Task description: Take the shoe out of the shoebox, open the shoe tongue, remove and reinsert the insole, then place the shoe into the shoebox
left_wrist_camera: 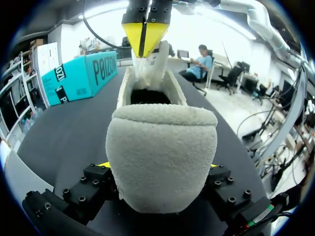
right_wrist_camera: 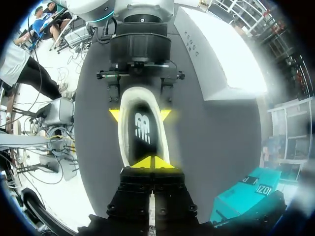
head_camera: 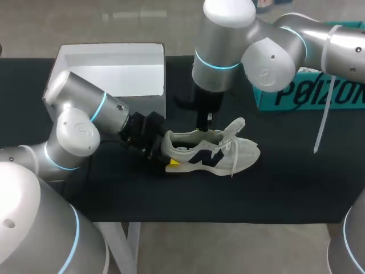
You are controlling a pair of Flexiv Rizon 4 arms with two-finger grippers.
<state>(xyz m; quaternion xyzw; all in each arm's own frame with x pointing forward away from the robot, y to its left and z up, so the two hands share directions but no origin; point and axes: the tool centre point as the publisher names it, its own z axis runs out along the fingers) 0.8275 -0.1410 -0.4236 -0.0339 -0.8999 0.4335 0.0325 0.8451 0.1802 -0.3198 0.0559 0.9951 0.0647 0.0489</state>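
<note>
One shoe (head_camera: 214, 151) lies mid-desk (head_camera: 285, 188), its heel clamped by the left pincer (left_wrist_camera: 158, 165) and its opening under the shut right pincer (left_wrist_camera: 146, 37). One white shoebox (head_camera: 111, 71) stands near the far-left corner.

On the table (head_camera: 285, 188), shoe (head_camera: 211, 151) before the shoebox (head_camera: 108, 71).

Place: a robotics lab, set up as a test bench.
Machines: two grey jointed arms, the left arm (head_camera: 80, 131) and the right arm (head_camera: 274, 51), each with blue light rings at its joints, reach in over one counter (head_camera: 296, 188).
Surface: the counter is covered in plain black, like a work mat.
Props: one shoe (head_camera: 211, 151) mid-counter, a white box (head_camera: 108, 74) at the far left corner, a teal box (head_camera: 319, 94) by the far right edge.
Wiring: a white cable (head_camera: 322, 120) hangs from the right arm.
</note>
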